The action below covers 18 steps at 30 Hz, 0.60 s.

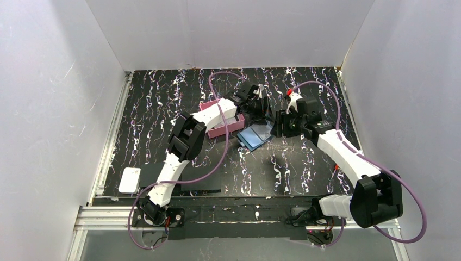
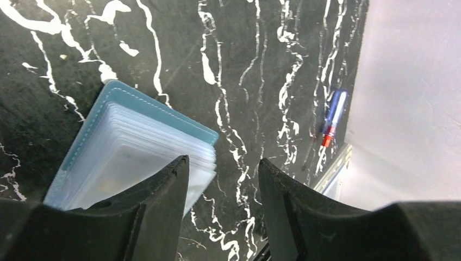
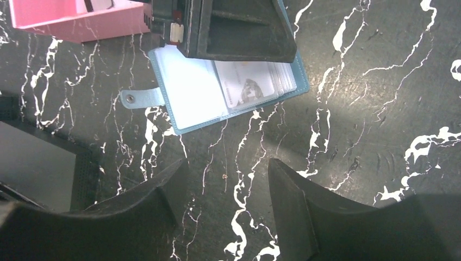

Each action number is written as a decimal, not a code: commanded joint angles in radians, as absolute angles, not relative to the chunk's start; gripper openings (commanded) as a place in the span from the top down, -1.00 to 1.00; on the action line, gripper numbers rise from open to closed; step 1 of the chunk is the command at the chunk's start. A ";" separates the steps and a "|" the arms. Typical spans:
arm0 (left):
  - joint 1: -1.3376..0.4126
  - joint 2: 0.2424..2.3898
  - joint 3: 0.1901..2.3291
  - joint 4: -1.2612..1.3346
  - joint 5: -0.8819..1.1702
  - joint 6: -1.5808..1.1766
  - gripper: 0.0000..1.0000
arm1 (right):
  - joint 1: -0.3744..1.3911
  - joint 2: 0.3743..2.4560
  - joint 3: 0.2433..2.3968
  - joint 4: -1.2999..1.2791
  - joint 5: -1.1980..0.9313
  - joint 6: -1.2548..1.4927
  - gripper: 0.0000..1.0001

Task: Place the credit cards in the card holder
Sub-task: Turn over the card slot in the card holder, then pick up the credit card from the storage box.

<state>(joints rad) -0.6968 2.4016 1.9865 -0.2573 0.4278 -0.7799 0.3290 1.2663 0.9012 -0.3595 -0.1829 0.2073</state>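
Observation:
The card holder (image 3: 190,92) is a blue hinged case lying open on the table, with clear sleeves and a snap tab. One pale credit card (image 3: 247,87) sits in a sleeve. My left gripper (image 2: 223,163) is open and holds nothing; one finger (image 2: 157,206) hangs over the sleeves' edge (image 2: 136,147), and its body (image 3: 234,27) covers the case's far side. My right gripper (image 3: 225,163) is open and empty, above bare table just near of the case (image 1: 255,135). A white flat object lies alone at the near left.
A pink open box (image 3: 65,19) stands beside the case, under the left arm (image 1: 231,124). A flat black pad (image 3: 32,163) lies left of my right gripper. A blue and red tool (image 2: 332,117) lies by the white wall.

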 commanded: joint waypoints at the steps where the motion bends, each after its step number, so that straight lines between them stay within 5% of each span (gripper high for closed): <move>1: -0.672 2.310 2.065 -0.353 0.520 -0.753 0.00 | 0.325 1.223 0.960 -0.377 -0.207 0.224 -0.30; 11: -0.611 2.073 2.041 -0.415 0.666 -0.733 -0.20 | 0.325 1.205 1.021 -0.434 -0.219 0.236 -0.47; 15: -0.549 1.960 1.973 -0.502 0.681 -0.643 -0.62 | 0.325 1.205 1.029 -0.411 -0.230 0.240 -0.51; 18: -0.501 1.891 1.938 -0.590 0.666 -0.506 -0.71 | 0.325 1.220 1.040 -0.390 -0.242 0.271 -0.59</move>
<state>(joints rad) -0.5625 2.0174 1.9789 -0.4438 0.6376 -0.6788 0.3283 1.2308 0.9878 -0.4175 -0.2169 0.2367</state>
